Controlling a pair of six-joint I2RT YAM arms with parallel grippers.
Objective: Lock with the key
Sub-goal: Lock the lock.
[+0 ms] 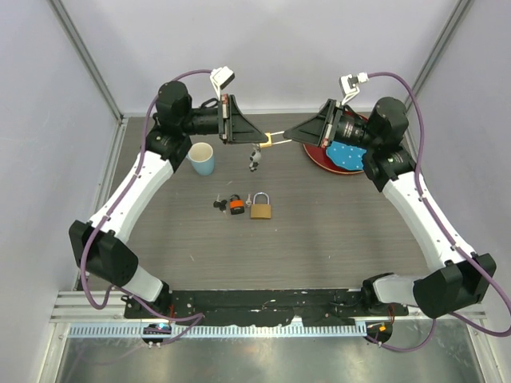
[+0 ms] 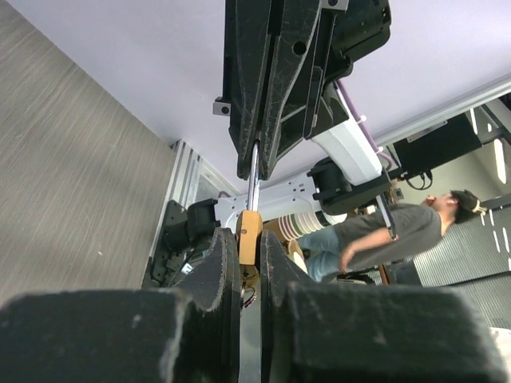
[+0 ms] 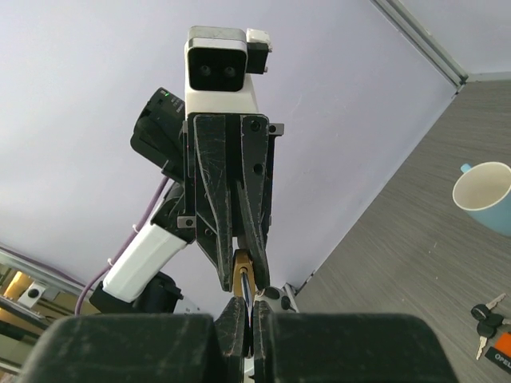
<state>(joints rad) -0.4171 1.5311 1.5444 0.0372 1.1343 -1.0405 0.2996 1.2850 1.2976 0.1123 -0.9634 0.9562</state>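
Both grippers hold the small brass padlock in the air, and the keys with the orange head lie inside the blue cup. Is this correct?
Not quite. The keys lie on the table beside the big padlock, not in the cup, as the top view shows. The left gripper and right gripper do hold the small padlock in the air.

No legible text, labels, numbers, or signs, except the lettering on the orange and black item beside the keys

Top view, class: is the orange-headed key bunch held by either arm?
No; the key bunch lies on the table beside the big brass padlock, with nothing gripping it.
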